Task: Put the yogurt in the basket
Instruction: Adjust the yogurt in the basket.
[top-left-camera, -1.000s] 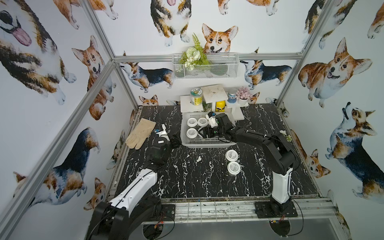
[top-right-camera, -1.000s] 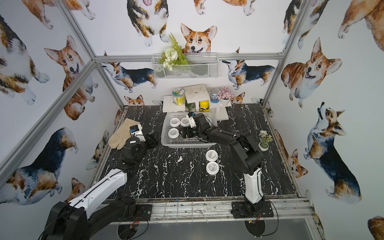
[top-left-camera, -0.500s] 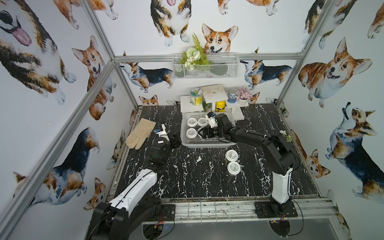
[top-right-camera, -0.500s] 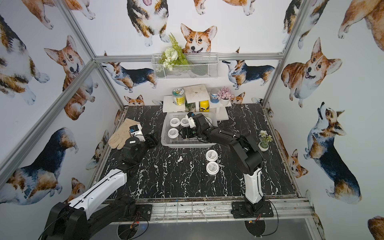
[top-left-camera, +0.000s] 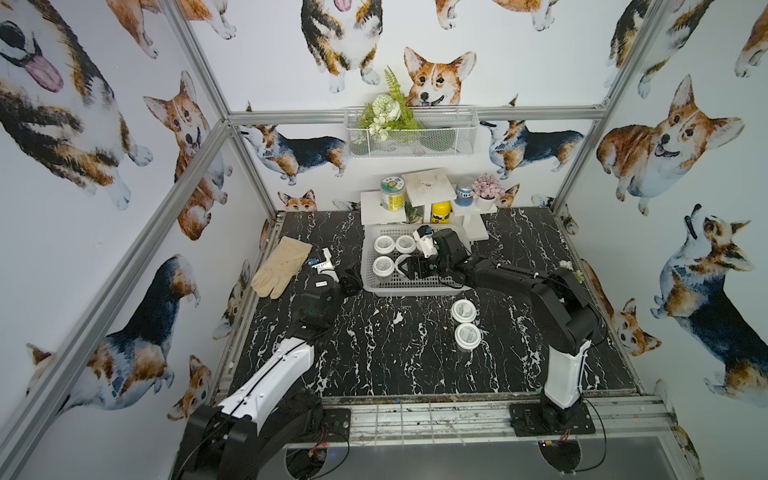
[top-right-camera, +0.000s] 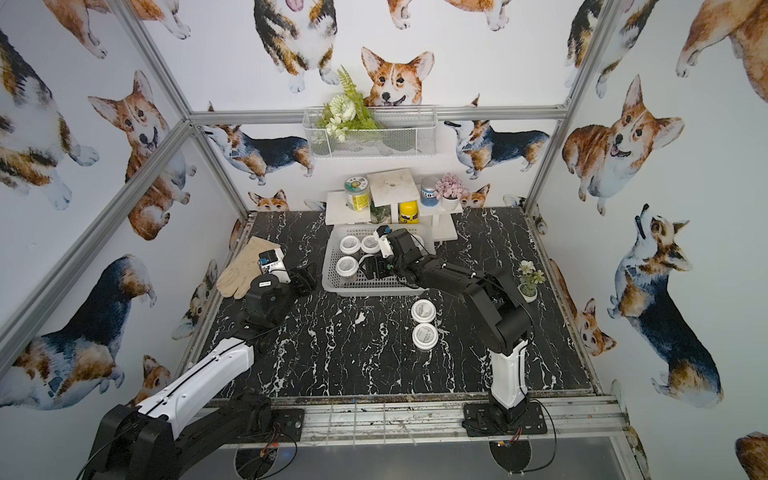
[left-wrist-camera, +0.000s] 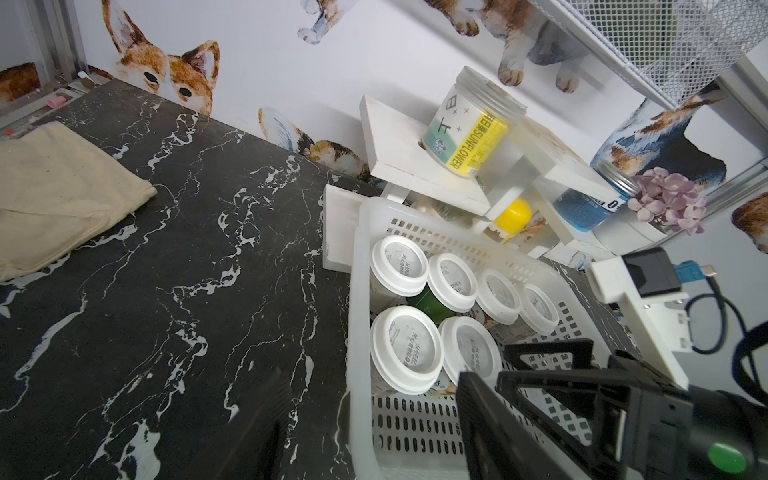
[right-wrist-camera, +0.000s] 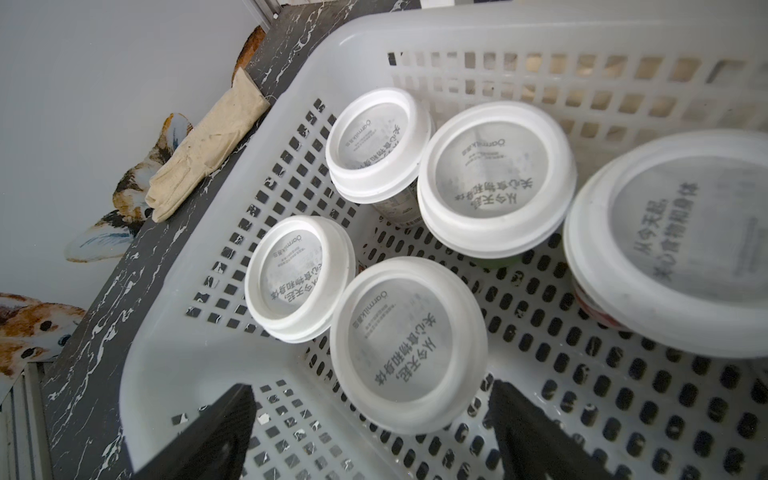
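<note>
Reaching into the white basket (top-left-camera: 411, 288) at the back of the tabletop (top-left-camera: 395, 357), the right pincer (right-wrist-camera: 370, 388) holds its jaws apart, clear of an upright yogurt cup (right-wrist-camera: 409, 345), seemingly leaving it among five others in rows. Two more yogurt cups (top-left-camera: 464, 311) wait on the tabletop nearby. The left pincer (top-left-camera: 350, 279) sits beside the basket, likely out of the way; its jaws are partly open. Corgi-print walls (top-left-camera: 83, 166) surround the black marbled tabletop.

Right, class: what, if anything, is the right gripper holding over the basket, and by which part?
Nothing. The right gripper is open, fingers spread either side of a yogurt cup standing in the basket, not clamped on it.
</note>
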